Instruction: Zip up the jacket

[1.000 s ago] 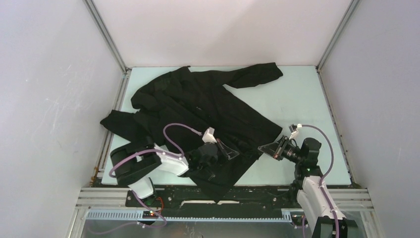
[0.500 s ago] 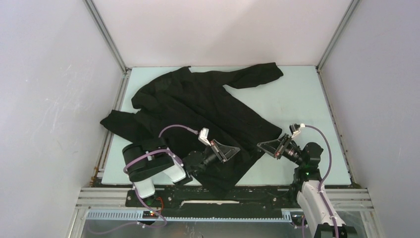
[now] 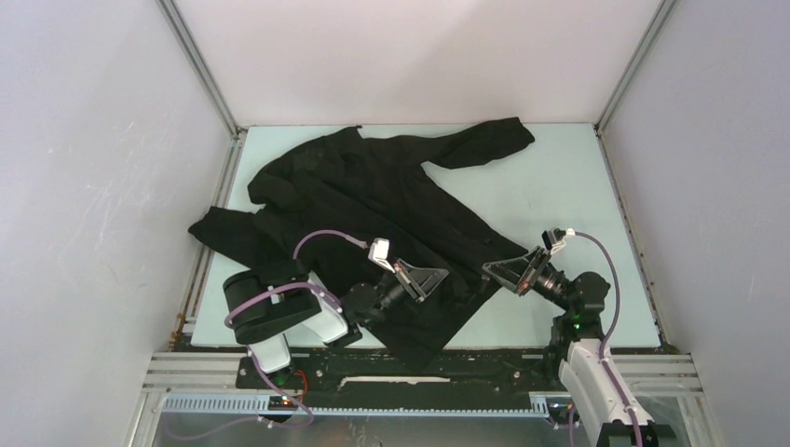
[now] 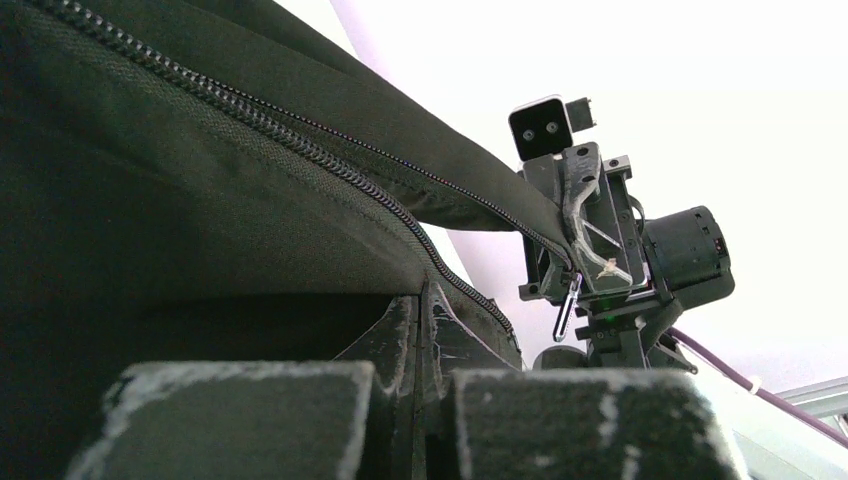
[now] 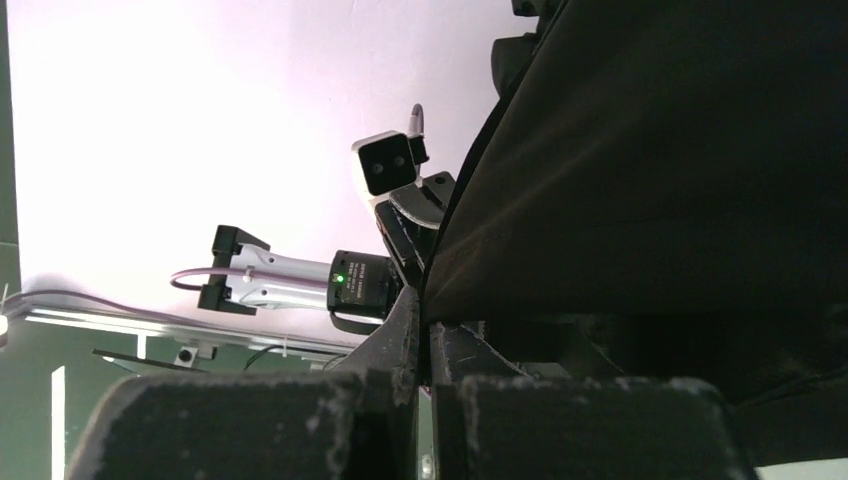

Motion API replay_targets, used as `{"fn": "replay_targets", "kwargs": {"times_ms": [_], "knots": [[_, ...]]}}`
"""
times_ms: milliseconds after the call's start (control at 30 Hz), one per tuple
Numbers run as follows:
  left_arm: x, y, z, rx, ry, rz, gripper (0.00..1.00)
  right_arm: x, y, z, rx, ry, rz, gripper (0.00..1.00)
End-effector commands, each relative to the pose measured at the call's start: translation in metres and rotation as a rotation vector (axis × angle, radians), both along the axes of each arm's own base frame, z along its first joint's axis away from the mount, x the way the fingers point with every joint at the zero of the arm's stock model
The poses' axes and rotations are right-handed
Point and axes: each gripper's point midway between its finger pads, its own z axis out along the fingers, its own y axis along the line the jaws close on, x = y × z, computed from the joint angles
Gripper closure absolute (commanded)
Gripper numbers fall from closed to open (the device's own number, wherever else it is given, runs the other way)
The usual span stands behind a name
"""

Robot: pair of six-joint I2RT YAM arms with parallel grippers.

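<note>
The pale green bench (image 3: 568, 186) carries the jacket (image 3: 373, 191), a large black garment spread over its left and middle. One sleeve (image 3: 484, 140) reaches toward the far right. The other sleeve (image 3: 219, 233) lies bunched at the left edge. The hem (image 3: 419, 340) droops over the near edge between the two arm bases.

Near that edge the lower front of the jacket is raised off the bench and stretched between the two arms, which face each other. The left arm (image 3: 279, 307) lies low over the cloth. The right arm (image 3: 582, 298) leans in from the bare right side of the bench.

The left end effector (image 3: 440, 276) is closed narrow, with a fold of the front edge pinched between its fingers (image 4: 250, 420). The wrist view shows the cloth running down into the slit between them. The right end effector (image 3: 491, 272) is likewise clamped on the facing edge. In its own wrist view the dark fabric (image 5: 650, 180) drops straight into the closed gap between its pads (image 5: 240, 425).

A line of zipper teeth (image 4: 300, 130) runs along the held fabric from the upper left down to the left fingers. A second toothed edge (image 4: 470, 195) stretches across to the right end effector. The two edges run together at the upper left and split apart toward the two end effectors.

A slim silvery zip pull (image 4: 568, 306) hangs just below the right end effector's fingertips.
</note>
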Motion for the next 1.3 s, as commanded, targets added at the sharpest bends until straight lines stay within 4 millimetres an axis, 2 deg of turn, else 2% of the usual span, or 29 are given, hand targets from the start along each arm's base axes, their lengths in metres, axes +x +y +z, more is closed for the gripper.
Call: {"fn": "replay_targets", "kwargs": {"times_ms": [0,600,1267], "knots": [[0.002,0.008,0.039,-0.073,-0.109,0.049,1.00,-0.009,0.003,-0.018,0.042,0.048,-0.004,1.00],[0.003,0.017,0.047,-0.063,-0.148,0.090,1.00,-0.004,0.013,-0.054,0.025,0.230,-0.074,1.00],[0.007,0.016,0.048,-0.064,-0.147,0.116,1.00,-0.012,0.022,-0.056,0.059,0.297,-0.045,1.00]]}}
